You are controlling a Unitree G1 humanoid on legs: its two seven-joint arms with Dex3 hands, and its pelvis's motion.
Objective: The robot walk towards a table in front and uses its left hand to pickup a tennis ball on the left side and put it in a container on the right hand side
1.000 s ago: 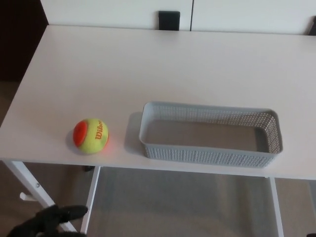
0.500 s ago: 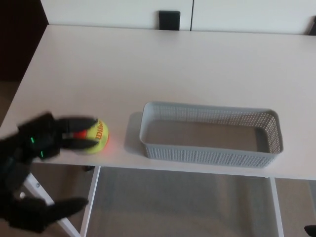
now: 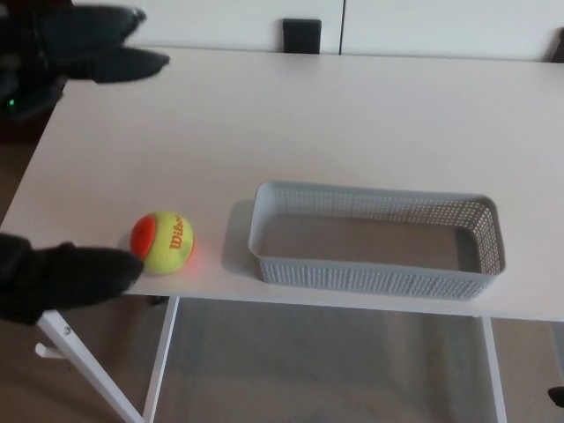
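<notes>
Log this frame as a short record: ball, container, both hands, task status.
tennis ball: yellow and orange, resting near the front left of the white table, not held
container: grey perforated basket, right of the ball, empty
left hand: open, holding nothing; fingers at the upper left of the picture, thumb low, beside the ball
right hand: at most a dark sliver at the lower right edge; state unreadable
task status: ball not yet picked up
</notes>
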